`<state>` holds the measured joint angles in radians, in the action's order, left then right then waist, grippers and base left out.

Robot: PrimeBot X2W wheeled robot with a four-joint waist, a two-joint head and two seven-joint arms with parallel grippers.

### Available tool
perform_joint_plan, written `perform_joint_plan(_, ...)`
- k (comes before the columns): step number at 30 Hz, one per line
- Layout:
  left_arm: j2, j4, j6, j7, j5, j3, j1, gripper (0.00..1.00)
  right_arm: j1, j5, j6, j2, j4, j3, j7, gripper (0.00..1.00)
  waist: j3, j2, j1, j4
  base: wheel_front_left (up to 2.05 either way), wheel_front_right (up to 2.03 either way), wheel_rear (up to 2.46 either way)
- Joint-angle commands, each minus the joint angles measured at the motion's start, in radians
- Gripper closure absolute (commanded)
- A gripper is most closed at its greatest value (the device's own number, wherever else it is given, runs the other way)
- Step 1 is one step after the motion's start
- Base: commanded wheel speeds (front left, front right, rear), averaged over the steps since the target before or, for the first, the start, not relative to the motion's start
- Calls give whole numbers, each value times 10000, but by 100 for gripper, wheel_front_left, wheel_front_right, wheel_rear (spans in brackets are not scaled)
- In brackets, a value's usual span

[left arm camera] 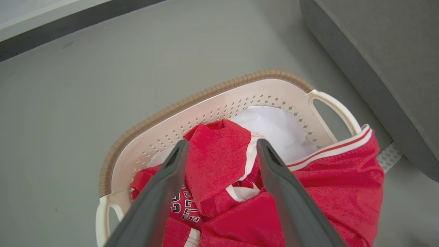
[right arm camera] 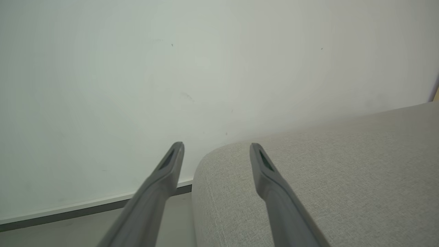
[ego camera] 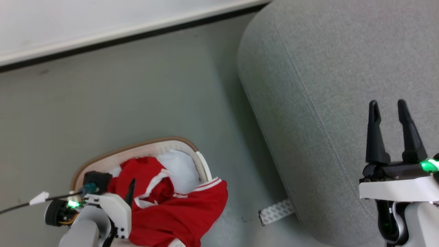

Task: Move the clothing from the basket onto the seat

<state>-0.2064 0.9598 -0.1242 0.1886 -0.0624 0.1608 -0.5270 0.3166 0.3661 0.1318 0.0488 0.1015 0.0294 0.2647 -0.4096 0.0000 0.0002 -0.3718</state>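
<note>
Hanging just above the basket, the left claw stands with its two fingers spread as wide as they go, holding nothing. Straight ahead of its tips and just below lies the clothing: a raised red fold with white trim sits squarely in the gap between the fingers, and a piece with white lettering shows beside one finger. The heap's long axis runs crosswise to the fingers, out to the striped band on the claw's right, where the cloth spills over the basket's rim beside the handle and hangs outside. Beyond the fold, farther from the claw, a white pad lies in the basket; it is no part of the job.

The right claw is equally wide open and empty, poised over the seat and well apart from the clothing, with floor between. So the left arm is plainly the nearer, and the pick looks to be its work: a short drop forward and down should bring the fingers either side of the fold. The seat lies off to that claw's right, past the draped band, so the carry would likely go that way. The seat, where it is in view, carries no garment yet.
</note>
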Motion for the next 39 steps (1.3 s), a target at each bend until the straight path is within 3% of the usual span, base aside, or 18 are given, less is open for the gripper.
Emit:
perform_joint_plan(1,-145,367,-42,-124,139,161,-360,0,167,190,-21,29,-218,-61,-6,0,-626,0,-2,-426,0,0,0)
perform_joint_plan(10,-364,2251,-63,-1176,387,1000,-1665,0,545,668,-21,29,-1010,11,-4,0,-1738,0,-2,-906,0,0,0)
perform_joint_plan(20,-682,2978,-65,-2475,677,1562,-2707,0,862,1039,-21,29,-1384,159,-4,0,-2760,0,-2,-1321,0,0,0)
perform_joint_plan(28,-1015,3170,422,-3176,792,1780,-2884,0,974,1431,-21,29,-1304,395,-4,0,-3298,0,-2,-1669,0,0,0)
perform_joint_plan(29,-1042,3179,424,-3193,779,1796,-2877,7,985,1476,-21,29,-1293,423,-4,0,-3327,0,-2,-1698,0,0,0)
perform_joint_plan(30,-1064,3187,429,-3179,756,1807,-2868,47,990,1510,-21,29,-1280,448,-4,0,-3348,0,-2,-1721,0,0,0)
perform_joint_plan(31,-1071,3190,409,-3103,710,1809,-2863,67,992,1518,-21,29,-1267,460,-4,0,-3359,0,-2,-1735,0,0,0)
perform_joint_plan(32,-1076,3193,395,-3012,675,1815,-2860,98,991,1527,-21,29,-1253,469,-4,0,-3361,0,-2,-1742,0,0,0)
perform_joint_plan(39,-847,3212,320,-2713,502,1898,-2837,100,1051,1363,-21,29,-1097,430,-4,0,-3063,0,-2,-1611,0,0,0)
